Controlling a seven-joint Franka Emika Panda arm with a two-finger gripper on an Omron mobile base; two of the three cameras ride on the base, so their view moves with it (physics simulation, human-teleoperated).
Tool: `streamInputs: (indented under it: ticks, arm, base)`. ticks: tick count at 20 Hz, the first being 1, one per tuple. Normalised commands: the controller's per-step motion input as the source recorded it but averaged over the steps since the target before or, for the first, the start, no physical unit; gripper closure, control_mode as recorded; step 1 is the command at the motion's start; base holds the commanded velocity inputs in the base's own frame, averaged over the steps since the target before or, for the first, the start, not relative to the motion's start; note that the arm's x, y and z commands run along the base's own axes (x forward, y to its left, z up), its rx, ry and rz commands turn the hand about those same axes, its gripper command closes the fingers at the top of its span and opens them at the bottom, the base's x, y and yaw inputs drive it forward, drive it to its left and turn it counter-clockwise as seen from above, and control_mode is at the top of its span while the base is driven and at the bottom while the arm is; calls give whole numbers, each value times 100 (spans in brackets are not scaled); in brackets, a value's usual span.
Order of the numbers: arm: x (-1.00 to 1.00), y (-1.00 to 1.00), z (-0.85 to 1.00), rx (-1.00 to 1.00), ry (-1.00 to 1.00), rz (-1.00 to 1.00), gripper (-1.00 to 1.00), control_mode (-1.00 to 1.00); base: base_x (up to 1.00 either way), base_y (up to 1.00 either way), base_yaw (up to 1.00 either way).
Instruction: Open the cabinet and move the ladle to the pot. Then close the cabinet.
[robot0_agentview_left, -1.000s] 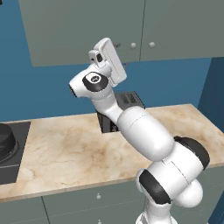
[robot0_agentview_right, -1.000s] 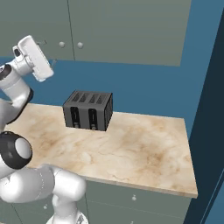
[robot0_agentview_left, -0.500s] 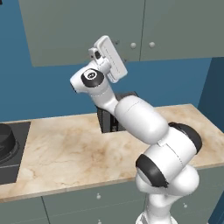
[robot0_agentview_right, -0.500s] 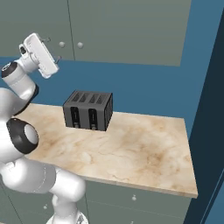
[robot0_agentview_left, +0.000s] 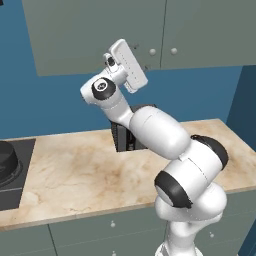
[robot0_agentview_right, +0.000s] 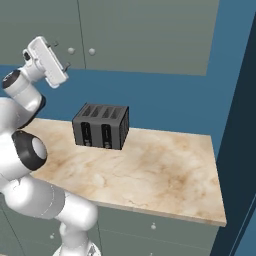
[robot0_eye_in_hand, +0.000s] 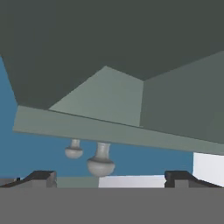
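**A:** Your fingers (robot0_eye_in_hand: 41, 177) are spread about as wide as they go and there's nothing between them. The gripper (robot0_agentview_right: 61, 54) is up under the bottom edge of the cabinet (robot0_agentview_left: 125, 30), pointed at the two knobs (robot0_eye_in_hand: 100, 162) from below. So where are you on the task, roughly?

**B:** Honestly you're at the very start. Going biggest first: the cabinet is shut, both doors flush, so "open it" isn't done yet. Your hand is just near the knobs, not touching either one as far as I can tell.

**A:** And the counter stuff?

**B:** Under the cabinet you've got the marble counter (robot0_agentview_right: 165, 165), and the toaster (robot0_agentview_right: 101, 126) sits on it right below the doors, ignore that one. The pot (robot0_agentview_left: 7, 162) is way off to the left of the cabinet, down at counter level on the dark hob, only partly visible at the frame edge. It looks empty from what shows, but I can't really tell.

**A:** Ladle?

**B:** Can't spot it, so presumably it's inside the cabinet behind the closed doors. That's a guess.

**A:** So what's left for you?

**B:** Everything, basically: grab a knob, swing the door, fetch the ladle, carry it left to the pot, then shut the door again.
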Motion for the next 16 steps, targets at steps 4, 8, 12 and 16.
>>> streamInputs:
  ticks: [4,8,12,16]
  arm:
    - [-23,-47,15,0,-2,-12,-100,-100]
    - [-5,-39,7,0,0,-10,-100,-100]
    - [0,-6,0,0,0,-4,-100,-100]
    - [0,0,0,0,0,0,-100,-100]
  base:
    - [0,0,0]
    - [0,0,0]
    - [0,0,0]
    - [0,0,0]
